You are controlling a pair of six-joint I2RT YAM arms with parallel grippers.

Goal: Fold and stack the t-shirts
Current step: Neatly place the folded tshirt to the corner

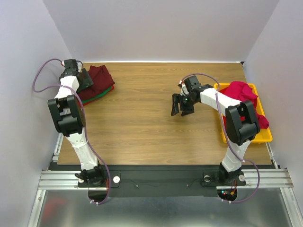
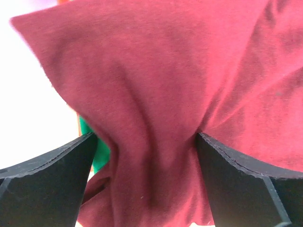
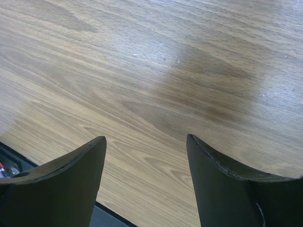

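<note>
A folded dark maroon t-shirt [image 1: 100, 75] tops a small stack at the far left, with a green t-shirt [image 1: 105, 93] edge peeking out beneath it. My left gripper [image 1: 88, 80] is over the stack's left side. In the left wrist view its jaws stand wide apart, open, with a soft ridge of maroon cloth [image 2: 156, 94] lying between them and a strip of green [image 2: 98, 151] by the left finger. My right gripper [image 1: 182, 106] hangs open over bare wood [image 3: 142, 71], holding nothing. Crumpled red t-shirts [image 1: 239, 92] and a pink one [image 1: 263, 121] lie in the tray.
The yellow plastic tray [image 1: 263, 137] sits along the table's right edge, beside the right arm. White walls close in the table on the left, back and right. The stack lies close to the left wall.
</note>
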